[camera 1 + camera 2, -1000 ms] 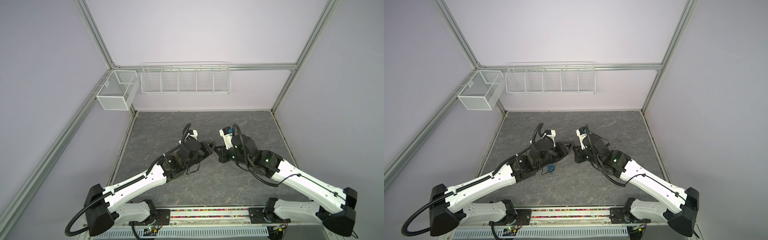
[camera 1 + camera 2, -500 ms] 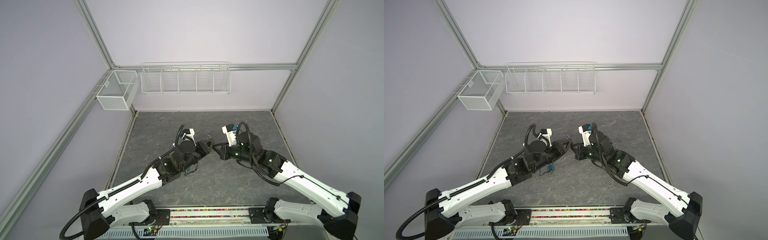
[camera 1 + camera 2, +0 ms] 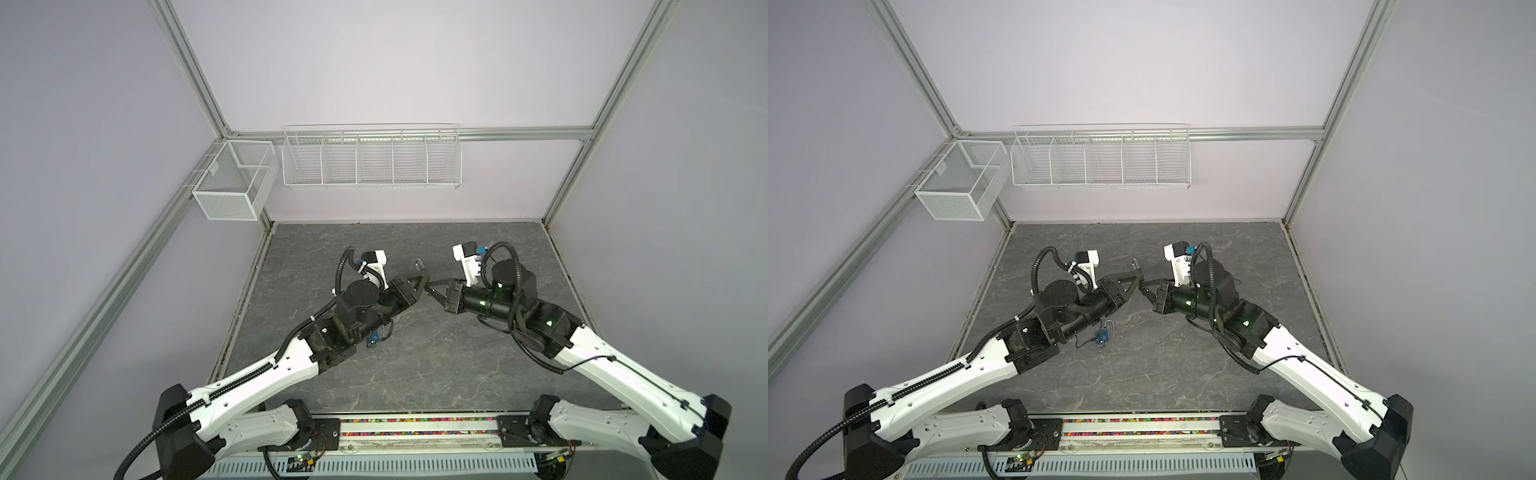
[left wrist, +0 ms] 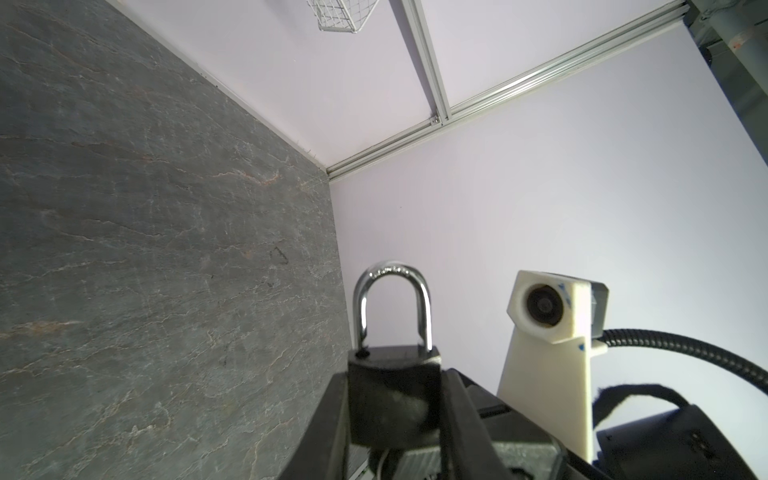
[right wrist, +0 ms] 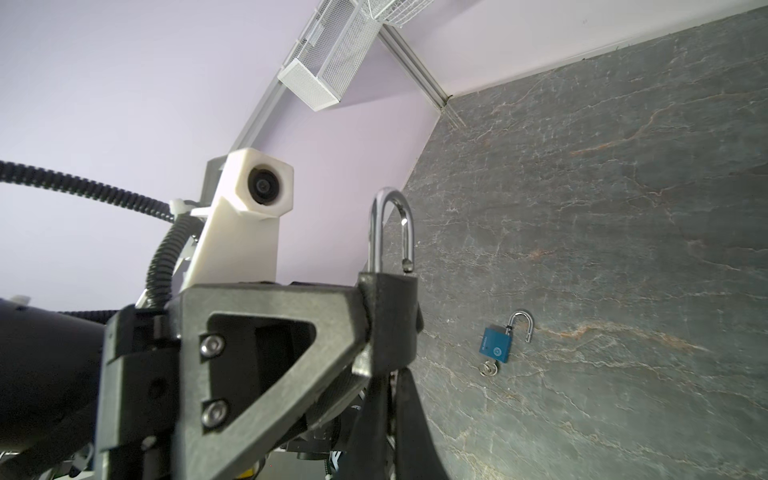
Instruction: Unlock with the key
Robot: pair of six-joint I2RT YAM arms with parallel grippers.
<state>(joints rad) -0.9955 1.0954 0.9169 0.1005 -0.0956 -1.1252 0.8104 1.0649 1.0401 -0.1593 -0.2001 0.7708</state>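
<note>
Holding black metal padlock with chrome shackle (image 4: pixel 392 399): left gripper (image 3: pixel 420 277) clamps its body, likely presenting its underside to closed right gripper (image 3: pixel 431 286); key unseen.

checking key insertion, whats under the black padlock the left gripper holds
The right gripper, shut, has its fingertips right beneath the black padlock. Whether a key sits in the keyhole cannot be seen, because those fingers and the lock body cover it.
</note>
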